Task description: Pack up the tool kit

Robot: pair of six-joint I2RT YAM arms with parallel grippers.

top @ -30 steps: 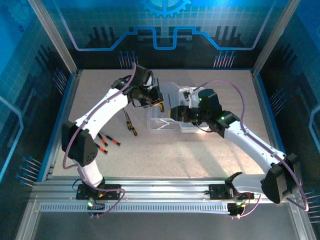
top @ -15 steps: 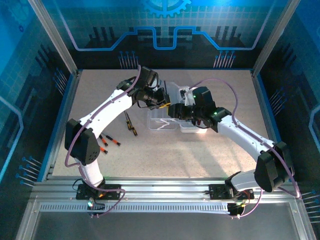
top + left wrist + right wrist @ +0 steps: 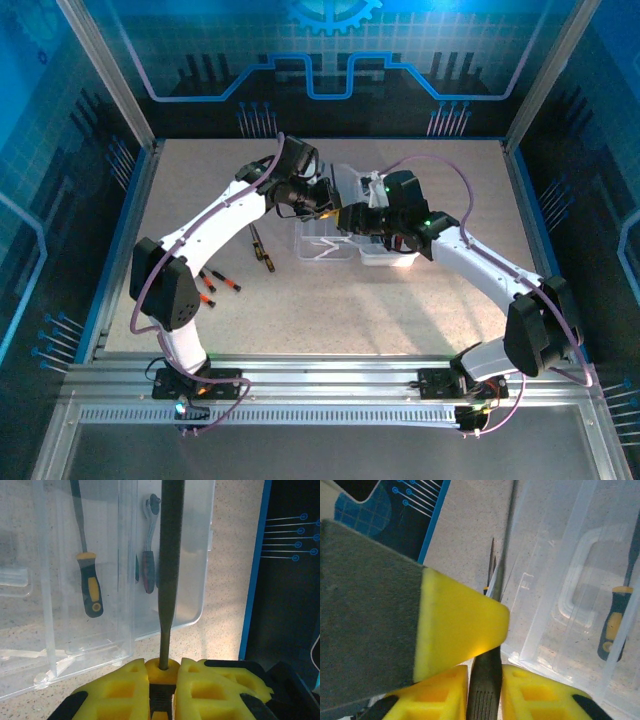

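Observation:
The tool kit's clear plastic case (image 3: 335,240) lies open mid-table. Inside it are a yellow-and-black screwdriver (image 3: 90,585) and a silver ratchet wrench (image 3: 149,545). My left gripper (image 3: 325,203) hangs over the case, shut on the yellow-and-black handle of a long dark-shafted tool (image 3: 170,555). My right gripper (image 3: 350,218) meets it from the right, and its fingers press both sides of that same tool's ribbed dark handle (image 3: 484,695). In the right wrist view the left gripper's yellow finger (image 3: 455,625) sits just above my right gripper (image 3: 485,672), with the case (image 3: 555,645) beneath.
A dark screwdriver (image 3: 262,248) lies on the table left of the case. Three red-handled tools (image 3: 215,285) lie further left, near the left arm's base. Blue walls fence the table at the back and sides.
My right gripper has closed on the tool's handle. The left gripper shifted slightly right and kept its grip.

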